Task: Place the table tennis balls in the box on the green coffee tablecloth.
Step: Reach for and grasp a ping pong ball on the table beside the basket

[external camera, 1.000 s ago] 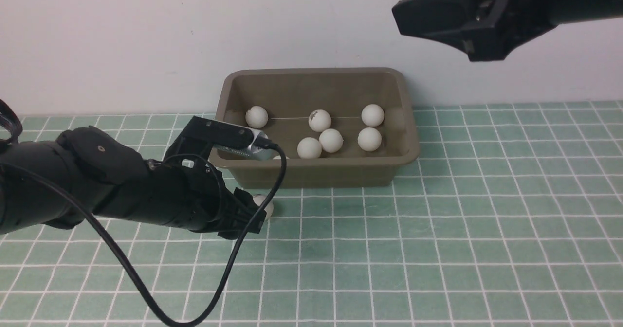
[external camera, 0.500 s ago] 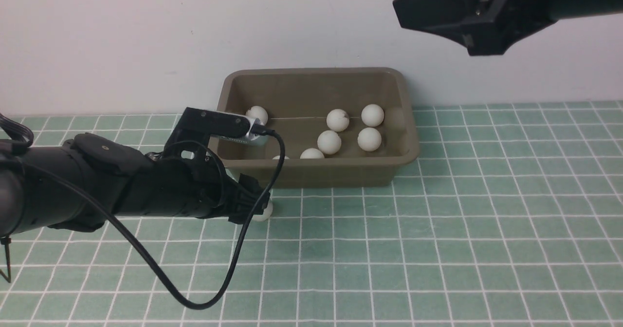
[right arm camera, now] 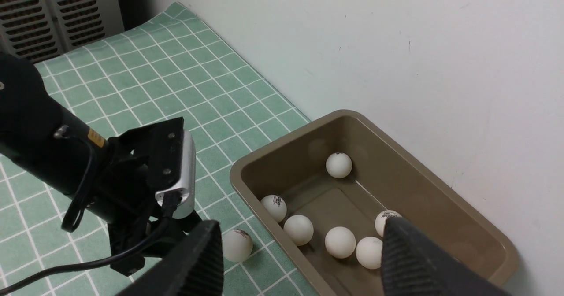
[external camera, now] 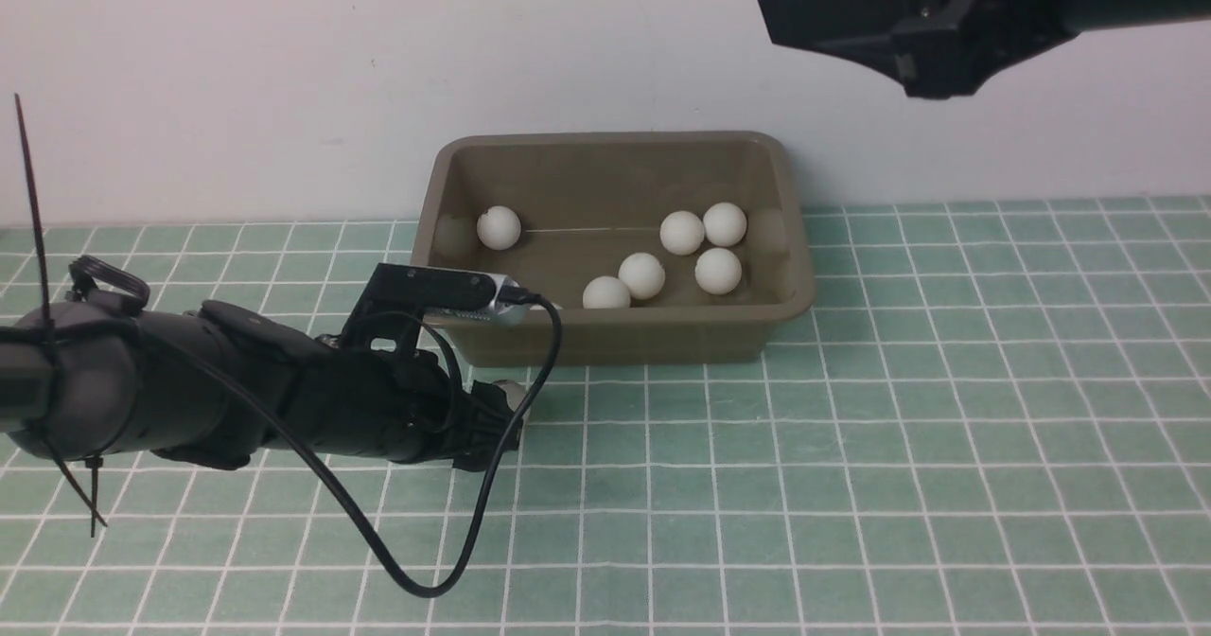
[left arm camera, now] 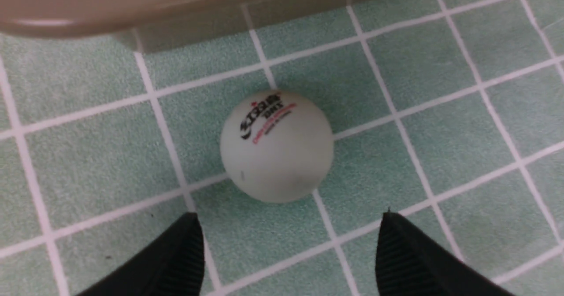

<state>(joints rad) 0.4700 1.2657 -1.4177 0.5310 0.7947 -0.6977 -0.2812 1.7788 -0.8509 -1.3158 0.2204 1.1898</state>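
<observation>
One table tennis ball [left arm camera: 276,145] lies on the green coffee tablecloth [external camera: 851,447], just in front of the box [external camera: 615,333] near its left front corner, and it is the only one seen outside. A second ago the left gripper [left arm camera: 288,243] sat higher and nearer the box rim; it has dropped low in front and to the left of the ball, jaws spread apart either side with nothing between them, so a pick looks imminent. In the box six balls [external camera: 642,274] show; two have rolled since. The right gripper [right arm camera: 299,260] hangs high above, parted and empty, out of the way; only the box wall crowds the grasp
</observation>
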